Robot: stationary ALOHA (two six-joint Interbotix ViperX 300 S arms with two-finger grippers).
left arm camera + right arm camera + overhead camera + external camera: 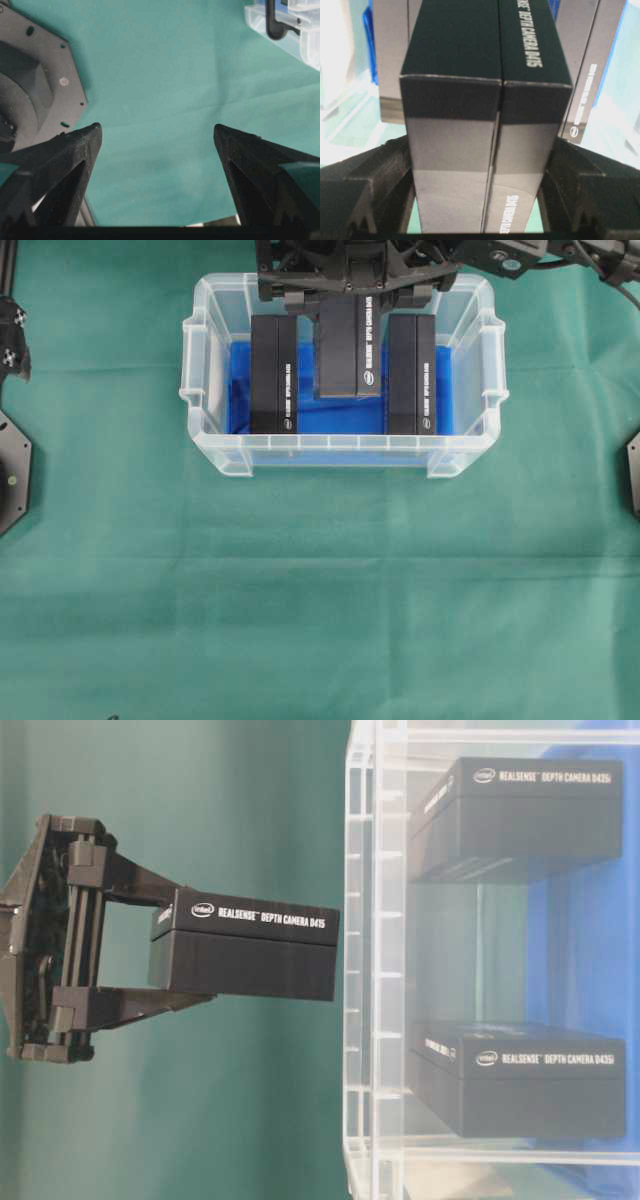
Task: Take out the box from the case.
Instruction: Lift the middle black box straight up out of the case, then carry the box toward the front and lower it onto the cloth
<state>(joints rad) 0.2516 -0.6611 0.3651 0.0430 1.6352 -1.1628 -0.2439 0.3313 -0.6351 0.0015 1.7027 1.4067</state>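
Observation:
The case (345,453) is a clear plastic bin with a blue cloth (340,415) on its bottom. My right gripper (480,200) is shut on a black box (345,345) with white lettering, its fingers (380,175) pressing both long sides. In the table-level view the held box (250,955) hangs just outside the case rim (360,970), over the middle of the bin. My left gripper (157,132) stands open over bare green cloth, with nothing between its fingers.
Two more black boxes lie in the case, one on the left (273,375) and one on the right (411,375) of the held one. A case corner (290,35) and a black arm base (35,85) show in the left wrist view. Green cloth (320,590) covers the table.

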